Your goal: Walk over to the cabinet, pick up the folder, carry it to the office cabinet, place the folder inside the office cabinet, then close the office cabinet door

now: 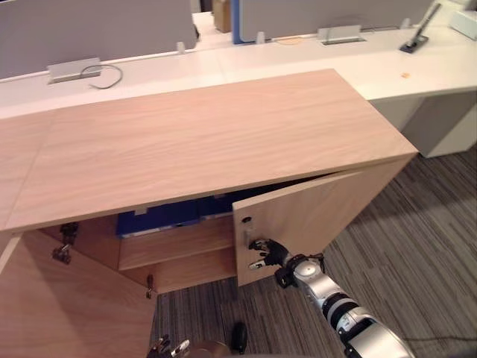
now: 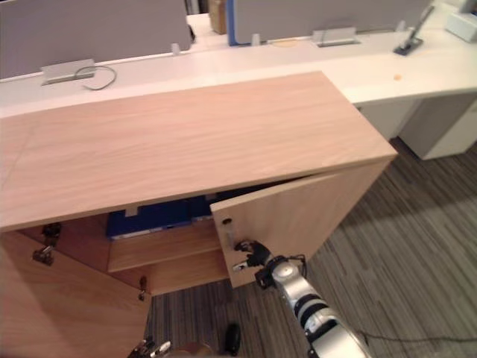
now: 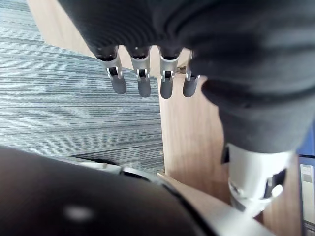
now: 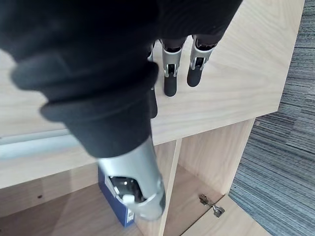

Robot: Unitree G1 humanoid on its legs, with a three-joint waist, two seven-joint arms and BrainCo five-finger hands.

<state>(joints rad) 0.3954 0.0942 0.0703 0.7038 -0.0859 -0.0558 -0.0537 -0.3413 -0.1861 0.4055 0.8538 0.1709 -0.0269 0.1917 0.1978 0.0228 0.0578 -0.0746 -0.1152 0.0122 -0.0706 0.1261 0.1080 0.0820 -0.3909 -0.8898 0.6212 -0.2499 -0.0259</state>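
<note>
A blue folder (image 1: 160,218) lies on the upper shelf inside the light wood office cabinet (image 1: 209,142), partly hidden under its top. The cabinet's right door (image 1: 313,216) stands ajar at a slant. My right hand (image 1: 268,253) is open, its straight fingers (image 4: 170,73) resting flat against the outer face of that door near its free edge. The right wrist view shows the folder (image 4: 115,209) past the door's edge. The left door (image 1: 59,306) hangs wide open. My left hand (image 1: 168,347) hangs low over the carpet, open and holding nothing, its fingers (image 3: 142,78) relaxed.
A long white desk (image 1: 417,67) with grey partition screens (image 1: 89,30) runs behind the cabinet. Striped grey carpet (image 1: 417,239) spreads to the right and in front. The open left door juts out at the lower left.
</note>
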